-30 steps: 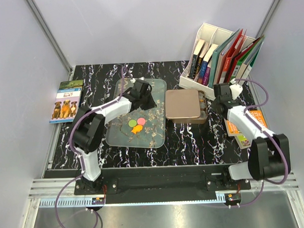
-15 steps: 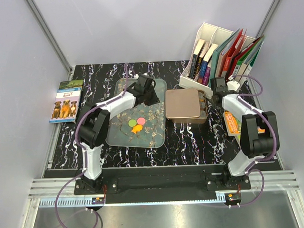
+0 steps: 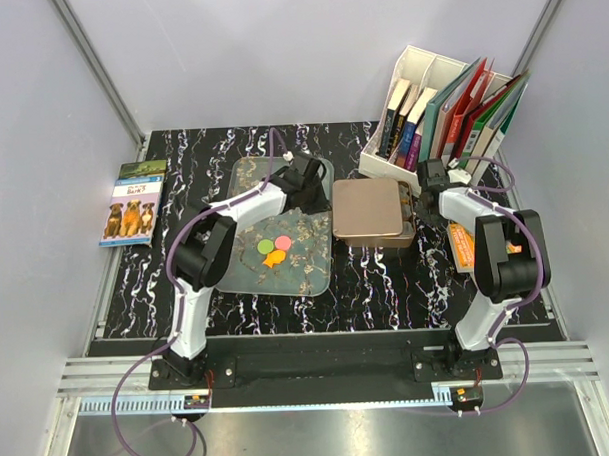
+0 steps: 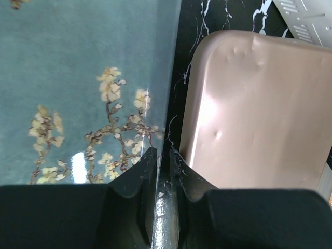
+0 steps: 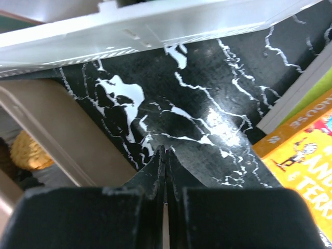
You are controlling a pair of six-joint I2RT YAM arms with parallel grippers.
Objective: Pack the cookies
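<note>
Plain pale grey walls (image 3: 278,49) enclose a black, white-veined marble table (image 3: 387,285) under even light.

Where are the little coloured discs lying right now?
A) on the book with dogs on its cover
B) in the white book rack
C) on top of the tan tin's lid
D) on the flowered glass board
D: the top view shows the green, pink and orange discs lying close together on the flowered glass board, left of the tin.
</note>
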